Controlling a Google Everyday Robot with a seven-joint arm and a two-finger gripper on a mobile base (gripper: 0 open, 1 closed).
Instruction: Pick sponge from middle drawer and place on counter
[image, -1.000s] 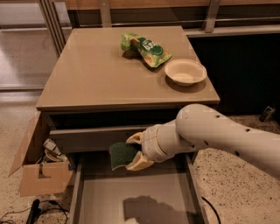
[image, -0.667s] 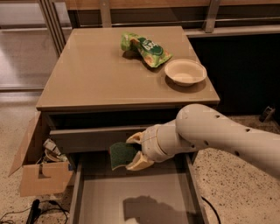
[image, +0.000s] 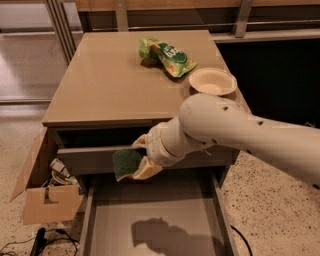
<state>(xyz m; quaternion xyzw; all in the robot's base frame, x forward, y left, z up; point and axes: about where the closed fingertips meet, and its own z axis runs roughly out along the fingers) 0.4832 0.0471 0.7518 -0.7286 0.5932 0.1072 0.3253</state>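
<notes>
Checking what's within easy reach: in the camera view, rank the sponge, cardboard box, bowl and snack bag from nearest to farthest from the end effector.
1. sponge, held in the end effector, over the open middle drawer.
2. cardboard box, on the floor at left.
3. bowl and snack bag, both farther back on the counter; too close to call.

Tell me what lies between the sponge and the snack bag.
In the camera view, the top drawer and bare counter separate them: the claw holds the sponge above the open middle drawer, the snack bag sits farther back.
</notes>
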